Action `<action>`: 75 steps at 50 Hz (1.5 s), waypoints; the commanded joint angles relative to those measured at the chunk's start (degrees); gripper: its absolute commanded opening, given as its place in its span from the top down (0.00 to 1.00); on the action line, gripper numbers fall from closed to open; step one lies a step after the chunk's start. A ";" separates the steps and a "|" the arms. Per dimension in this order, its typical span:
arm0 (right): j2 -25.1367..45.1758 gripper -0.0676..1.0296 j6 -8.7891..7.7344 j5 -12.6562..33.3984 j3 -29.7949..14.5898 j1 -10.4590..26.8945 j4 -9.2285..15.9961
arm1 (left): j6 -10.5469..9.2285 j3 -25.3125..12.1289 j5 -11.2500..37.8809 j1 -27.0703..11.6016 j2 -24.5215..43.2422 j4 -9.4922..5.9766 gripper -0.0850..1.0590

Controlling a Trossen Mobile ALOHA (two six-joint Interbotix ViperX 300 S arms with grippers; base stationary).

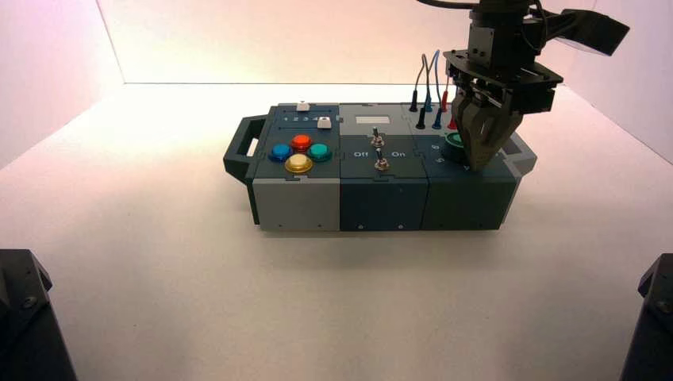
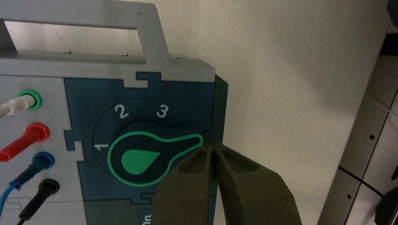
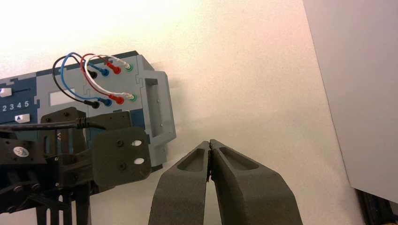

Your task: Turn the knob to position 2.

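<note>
The green knob [image 2: 141, 161] with its teardrop pointer sits on the dark blue panel at the box's right end [image 1: 455, 140]. The marks 1, 2 and 3 ring it. The pointer tip [image 2: 195, 139] lies past the 3, toward the box's edge. My left gripper [image 2: 211, 147] is shut and empty, with its fingertips right beside the pointer tip. In the high view it hangs straight down over the knob [image 1: 478, 163]. My right gripper [image 3: 210, 144] is shut and empty above the table, off the box's grey handle end [image 3: 157, 108], and does not show in the high view.
Black, blue, red and white wires plug into sockets [image 1: 428, 103] just behind the knob. Two metal toggle switches [image 1: 378, 151] stand mid-box. Coloured push-buttons [image 1: 300, 152] and sliders [image 1: 313, 115] are on the left part. A dark handle [image 1: 242, 151] ends the box's left.
</note>
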 commanded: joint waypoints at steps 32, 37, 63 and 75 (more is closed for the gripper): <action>0.18 0.96 0.09 -0.62 -0.44 -0.35 -1.05 | 1.05 -5.27 0.97 0.44 0.53 1.05 0.95; 0.18 0.96 0.09 -0.79 -0.35 -0.35 -1.14 | 1.05 -6.68 1.67 0.62 0.79 1.14 0.95; 0.18 0.96 0.00 -1.05 -0.18 -0.35 -1.32 | 1.49 -11.43 3.96 1.05 3.87 1.76 0.95; 0.18 0.96 0.00 -1.49 -0.26 -0.35 -1.49 | 1.67 -12.83 4.57 1.49 4.22 1.76 0.95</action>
